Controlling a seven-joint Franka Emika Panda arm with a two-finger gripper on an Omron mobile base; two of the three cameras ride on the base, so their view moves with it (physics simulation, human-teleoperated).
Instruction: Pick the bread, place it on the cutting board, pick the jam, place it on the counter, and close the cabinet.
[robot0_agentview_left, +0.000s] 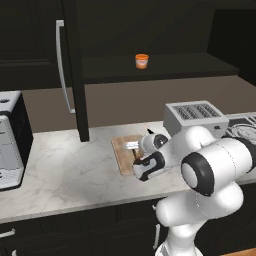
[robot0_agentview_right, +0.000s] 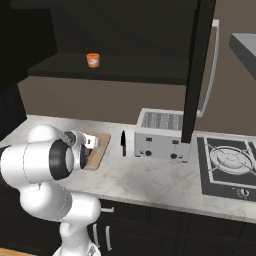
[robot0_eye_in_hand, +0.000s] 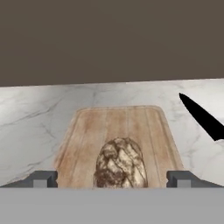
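The bread (robot0_eye_in_hand: 120, 164), a small brown loaf piece, lies on the wooden cutting board (robot0_eye_in_hand: 87, 131) near its close end. My gripper (robot0_eye_in_hand: 113, 180) stands open just over it, one fingertip on each side with a gap to the loaf. From the base, the hand (robot0_agentview_left: 136, 149) hovers low over the cutting board (robot0_agentview_left: 122, 152) on the counter (robot0_agentview_left: 65, 170). The orange jam (robot0_agentview_left: 142, 61) stands on the shelf of the open cabinet (robot0_agentview_left: 75, 70), far above the hand. From the right, the jam (robot0_agentview_right: 93, 60) is also up on that shelf, and the gripper (robot0_agentview_right: 90, 145) is at the cutting board (robot0_agentview_right: 101, 145).
A black knife (robot0_agentview_right: 123, 143) lies right of the board, then a silver toaster (robot0_agentview_right: 160, 134) and a stove (robot0_agentview_right: 227, 160). The open cabinet door (robot0_agentview_right: 200, 70) hangs out above the toaster. A grey appliance (robot0_agentview_left: 10, 145) stands at the counter's left end.
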